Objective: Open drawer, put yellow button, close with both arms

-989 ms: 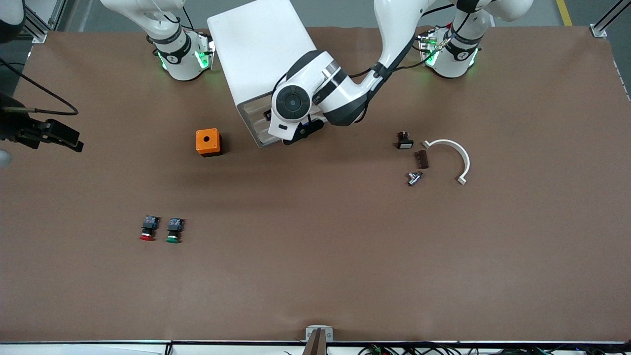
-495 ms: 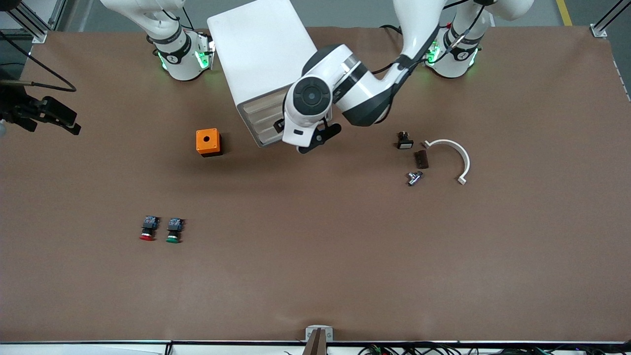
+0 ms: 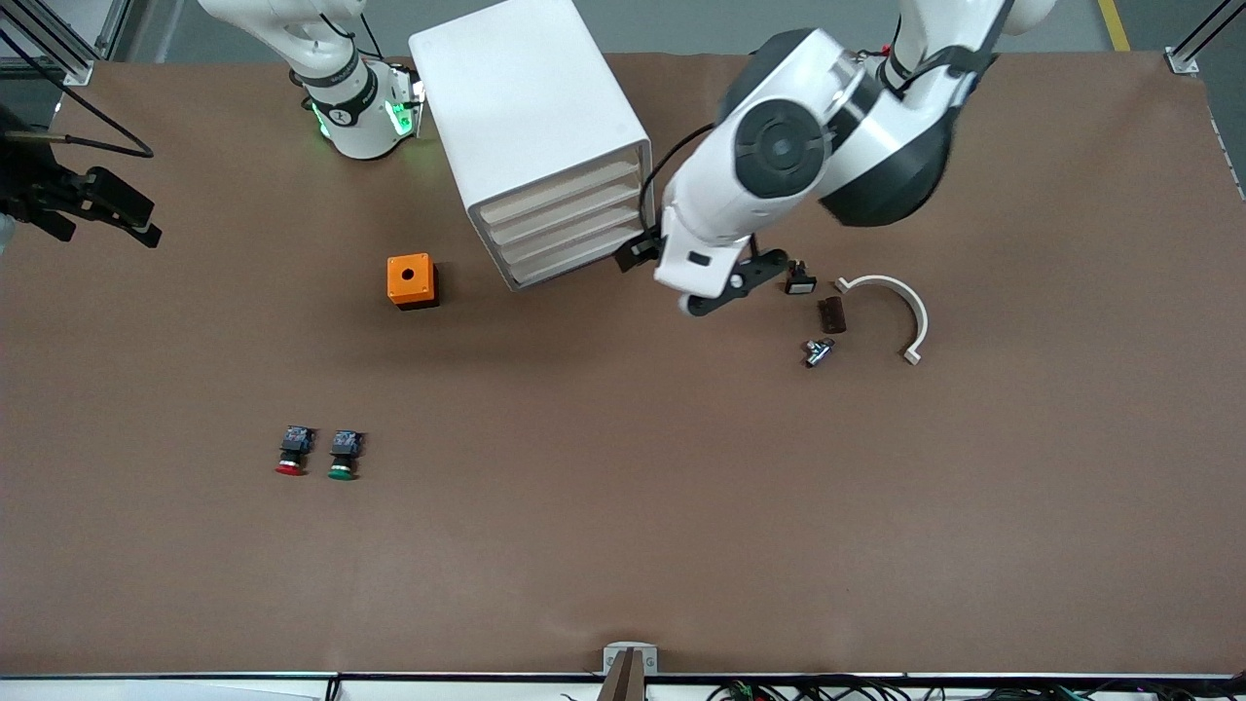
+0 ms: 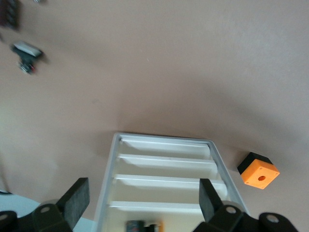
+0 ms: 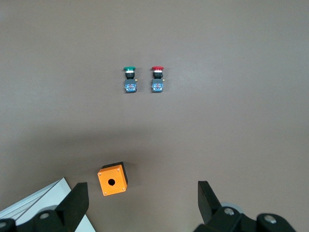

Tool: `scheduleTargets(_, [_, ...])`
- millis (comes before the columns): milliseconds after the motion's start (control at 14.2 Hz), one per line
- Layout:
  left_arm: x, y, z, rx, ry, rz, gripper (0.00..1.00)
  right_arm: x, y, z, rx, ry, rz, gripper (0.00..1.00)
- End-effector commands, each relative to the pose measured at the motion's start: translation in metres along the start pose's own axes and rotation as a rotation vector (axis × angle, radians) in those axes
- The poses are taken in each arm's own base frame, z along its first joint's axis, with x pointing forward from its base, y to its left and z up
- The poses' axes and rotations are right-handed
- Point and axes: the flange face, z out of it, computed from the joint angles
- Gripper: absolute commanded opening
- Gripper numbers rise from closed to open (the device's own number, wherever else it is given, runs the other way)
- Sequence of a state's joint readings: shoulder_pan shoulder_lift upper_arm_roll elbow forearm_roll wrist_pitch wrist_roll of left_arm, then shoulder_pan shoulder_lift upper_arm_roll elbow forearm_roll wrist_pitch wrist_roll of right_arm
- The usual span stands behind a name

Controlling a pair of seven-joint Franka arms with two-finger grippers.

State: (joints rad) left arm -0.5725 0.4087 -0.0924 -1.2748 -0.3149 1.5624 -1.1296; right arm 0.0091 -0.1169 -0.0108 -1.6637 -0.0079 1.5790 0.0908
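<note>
The white cabinet (image 3: 531,107) stands near the robots' bases. Its top drawer (image 3: 563,191) sits level with the three drawers below it. In the left wrist view the yellow button (image 4: 146,225) lies inside that top drawer (image 4: 159,208), partly cut off by the picture's edge. The button is hidden in the front view. My left gripper (image 3: 681,282) (image 4: 142,200) hangs open and holds nothing, over the table just off the cabinet's front corner. At the right arm's end of the table, my right gripper (image 3: 131,219) (image 5: 141,199) is open with nothing in it.
An orange box (image 3: 412,280) with a hole sits beside the cabinet. A red-capped button (image 3: 291,453) and a green-capped button (image 3: 344,455) lie nearer the front camera. A white curved piece (image 3: 896,302) and small parts (image 3: 800,277) (image 3: 830,314) (image 3: 818,351) lie toward the left arm's end.
The left arm has pulled away from the drawer fronts toward its own end of the table, uncovering all four drawers. The right gripper has drifted slightly at the table's edge.
</note>
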Motion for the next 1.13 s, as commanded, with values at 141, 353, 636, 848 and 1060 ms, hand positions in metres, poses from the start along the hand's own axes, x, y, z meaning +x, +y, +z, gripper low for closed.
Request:
scheduleTargets(141, [0.027,-0.068,-0.072,0.012,0.02,0.101,1.0,-0.006,0.003,-0.002,0.004,0.012,-0.052,1.0])
scheduleTargets(353, [0.044,-0.11,-0.109,0.011,0.016,0.151,1.0,-0.006,0.007,-0.002,0.006,0.011,-0.088,1.0])
scheduleTargets(636, [0.051,-0.16,-0.143,0.067,0.049,0.221,1.0,-0.007,0.004,-0.001,0.039,0.002,-0.081,1.0])
scheduleTargets(848, [0.061,-0.203,-0.167,0.05,0.056,0.261,1.0,-0.007,0.004,-0.002,0.056,-0.004,-0.077,1.0])
scheduleTargets(1060, [0.067,-0.241,-0.163,0.092,0.061,0.295,1.0,-0.009,0.003,-0.001,0.056,-0.014,-0.074,1.0])
